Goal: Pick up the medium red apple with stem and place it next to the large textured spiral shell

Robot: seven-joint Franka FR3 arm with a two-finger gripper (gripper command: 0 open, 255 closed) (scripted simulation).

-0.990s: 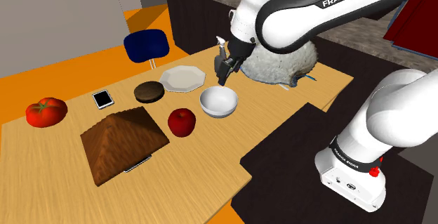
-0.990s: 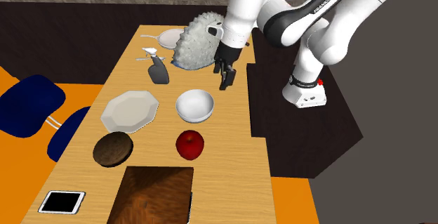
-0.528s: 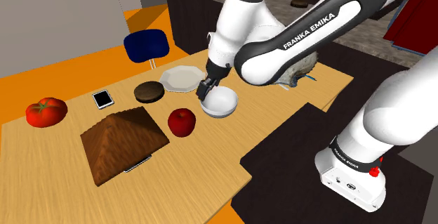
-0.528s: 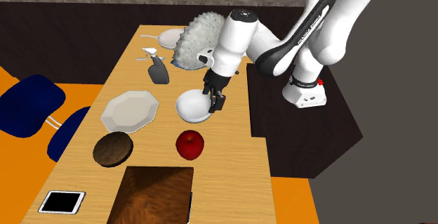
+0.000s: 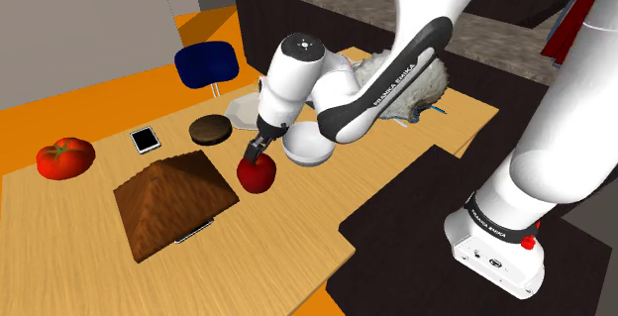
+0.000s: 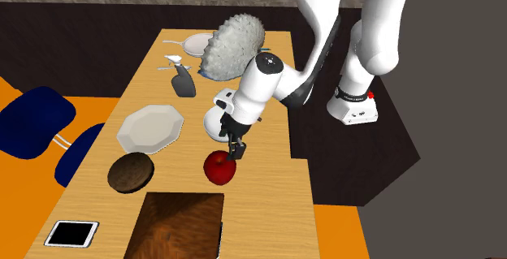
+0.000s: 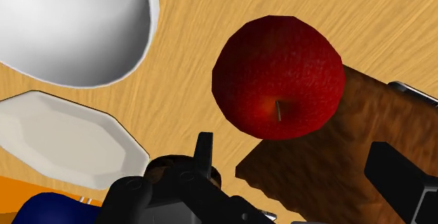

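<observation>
A red apple with a short stem lies on the wooden table, between a white bowl and a brown pyramid block. My gripper hangs just above the apple, open, with nothing between its fingers. In the wrist view the apple lies ahead of the gripper, stem towards the camera, and the two fingers stand wide apart. From the second exterior view the gripper sits directly over the apple. The large pale spiky shell rests at the far end of the table.
On the table are a dark round disc, a white plate, a small tablet and a big tomato. A grey object lies near the shell. A blue chair stands beside the table.
The arm has swung down from beside the shell, across the bowl, to just above the apple. The gripper stayed open. Nothing on the table has moved.
</observation>
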